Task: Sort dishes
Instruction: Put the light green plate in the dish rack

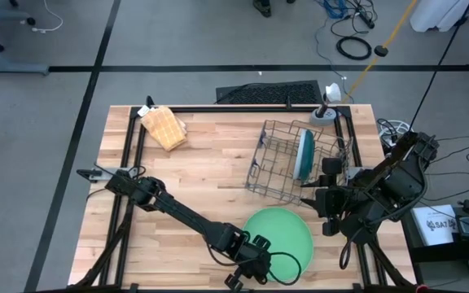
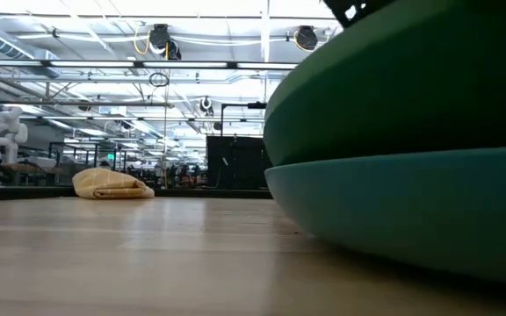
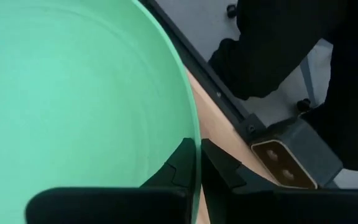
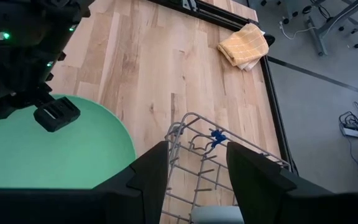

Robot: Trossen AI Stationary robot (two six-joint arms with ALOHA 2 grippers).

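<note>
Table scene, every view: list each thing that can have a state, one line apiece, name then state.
light green plate: flat on the table's near edge, rim pinched by the left pincer.
left pincer: shut on the plate's rim.
right pincer: open, empty, above the wire rack.
wire rack: standing on the table, tilted, one plate in it.
teal plate: upright on edge in the rack.
tan cloth: crumpled at the table's far left corner.

light: bright overhead strips | shadows: soft | blur: plate (image 2: 411,132) (low view)
</note>
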